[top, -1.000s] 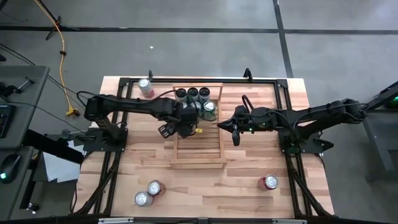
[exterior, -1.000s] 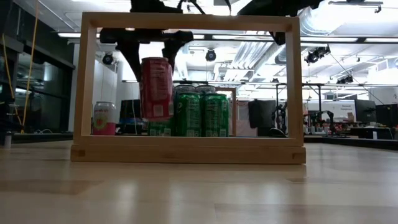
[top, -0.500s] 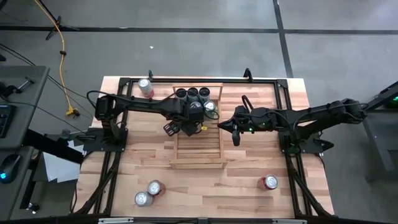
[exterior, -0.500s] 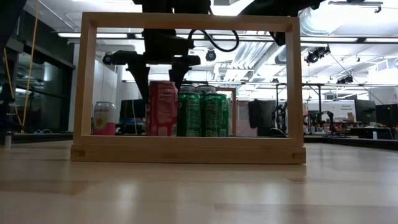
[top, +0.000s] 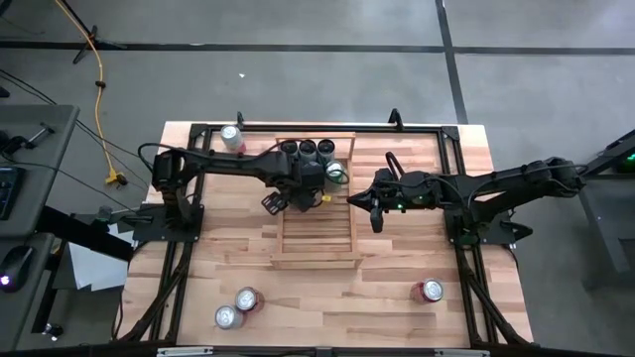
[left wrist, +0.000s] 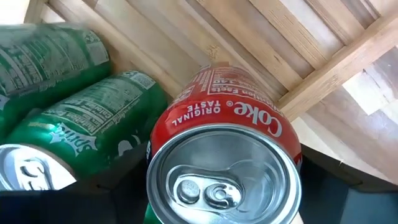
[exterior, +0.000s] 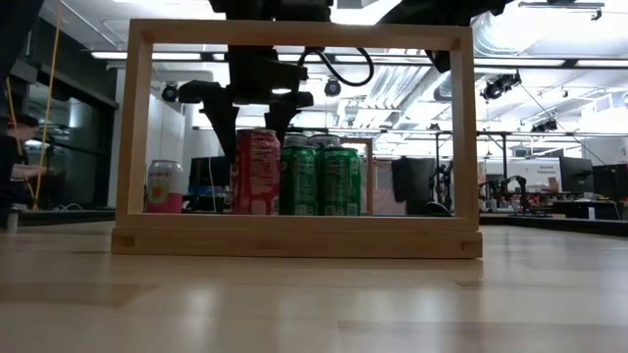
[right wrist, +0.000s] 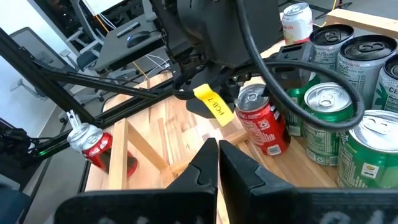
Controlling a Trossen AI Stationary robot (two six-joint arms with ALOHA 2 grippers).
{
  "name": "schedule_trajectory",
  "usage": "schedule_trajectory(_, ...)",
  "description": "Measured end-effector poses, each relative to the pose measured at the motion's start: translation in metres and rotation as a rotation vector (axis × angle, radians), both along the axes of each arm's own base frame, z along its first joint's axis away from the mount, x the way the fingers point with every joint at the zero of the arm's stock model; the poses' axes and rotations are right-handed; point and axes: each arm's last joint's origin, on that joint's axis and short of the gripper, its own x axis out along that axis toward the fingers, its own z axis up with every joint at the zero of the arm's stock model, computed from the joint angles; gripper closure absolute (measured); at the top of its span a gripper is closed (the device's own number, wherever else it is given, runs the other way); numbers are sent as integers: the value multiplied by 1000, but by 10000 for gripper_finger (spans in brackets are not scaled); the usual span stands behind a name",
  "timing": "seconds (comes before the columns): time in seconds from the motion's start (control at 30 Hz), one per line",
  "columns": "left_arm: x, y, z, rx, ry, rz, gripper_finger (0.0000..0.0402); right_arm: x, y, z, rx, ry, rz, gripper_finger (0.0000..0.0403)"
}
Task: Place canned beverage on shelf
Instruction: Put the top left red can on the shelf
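Two dark arms reach in over the plank table, the biggest thing in the scene, and both meet around the shelf, the slatted light-wood rack lying near the table's middle, toward twelve o'clock. Along the rack's twelve o'clock end stand three green cans in a row, with a fourth green can just inside them at the three o'clock side. On the six o'clock side of the green cans, the red cola can stands upright on the slats, close against the green cans as seen from table level. Its silver top and pull tab fill the left wrist view. The left gripper hangs right over this red can with a dark finger down each side of it; whether the fingers press the can or stand just off it, I cannot tell. At three o'clock of the rack the right gripper waits with its fingers clenched together on nothing, pointing at the rack. Off the rack, a pale pink can stands near the table's eleven o'clock corner, two red cans sit together toward seven o'clock, and one more red can sits toward five o'clock.
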Motion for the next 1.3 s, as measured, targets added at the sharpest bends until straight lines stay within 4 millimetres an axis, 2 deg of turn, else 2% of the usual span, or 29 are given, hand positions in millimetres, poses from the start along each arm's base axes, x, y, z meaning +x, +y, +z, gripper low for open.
schedule_trajectory(0.13,0,3,1,30,-8,39,38,0,0,0,0,0,0,402)
schedule_trajectory(0.23,-1,4,2,58,-10,57,14,0,0,0,0,0,0,402)
schedule_trajectory(0.6,-3,-1,5,77,-20,101,24,0,0,0,0,0,0,402)
schedule_trajectory(0.73,-6,-5,22,86,-64,123,24,0,0,0,0,0,0,402)
schedule_trajectory(0.87,-13,-9,48,86,-137,192,24,0,0,0,0,0,0,402)
schedule_trajectory(0.97,-24,-13,72,45,-246,320,24,0,0,0,1,-5,0,402)
schedule_trajectory(1.1,-47,-14,101,-190,-436,573,24,2,0,2,3,-26,0,402)
schedule_trajectory(1.2,-66,-14,107,-344,-577,686,24,8,1,-2,7,-36,0,402)
schedule_trajectory(1.3,-88,-17,101,-440,-747,763,23,21,3,-8,19,-69,35,402)
